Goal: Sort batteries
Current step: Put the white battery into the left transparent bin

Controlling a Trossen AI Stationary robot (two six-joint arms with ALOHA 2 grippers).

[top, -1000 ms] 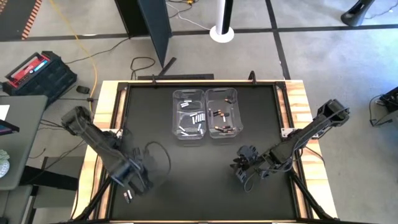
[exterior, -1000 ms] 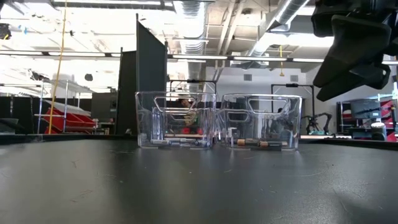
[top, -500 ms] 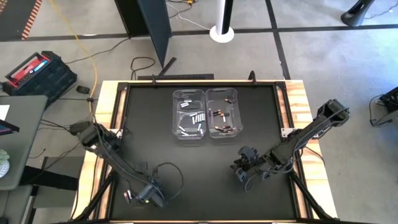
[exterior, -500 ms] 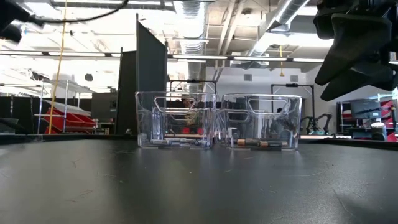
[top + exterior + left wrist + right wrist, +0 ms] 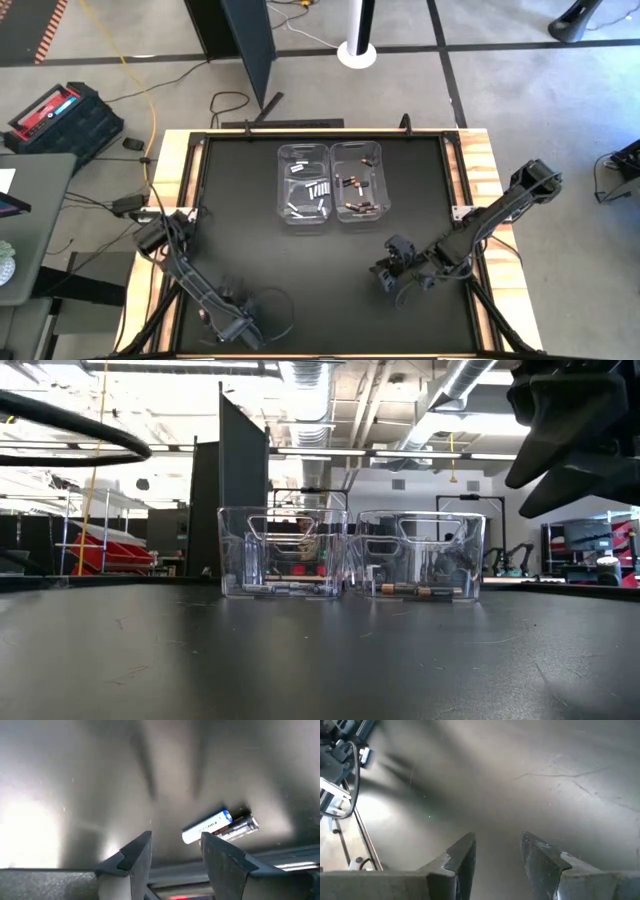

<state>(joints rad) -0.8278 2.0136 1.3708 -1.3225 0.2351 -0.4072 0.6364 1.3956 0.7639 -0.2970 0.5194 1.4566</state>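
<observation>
Two loose batteries (image 5: 220, 826) lay side by side on the worktop (image 5: 320, 260), near its front-left edge, just ahead of your spread, empty left hand (image 5: 172, 852), long axes crosswise. Your right hand (image 5: 497, 855), also spread, waited far off.

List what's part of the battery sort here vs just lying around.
Job: batteries in left bin and right bin; two loose batteries by left gripper; right gripper, open, empty.
Clutter: red toolbox, floor cables.
</observation>
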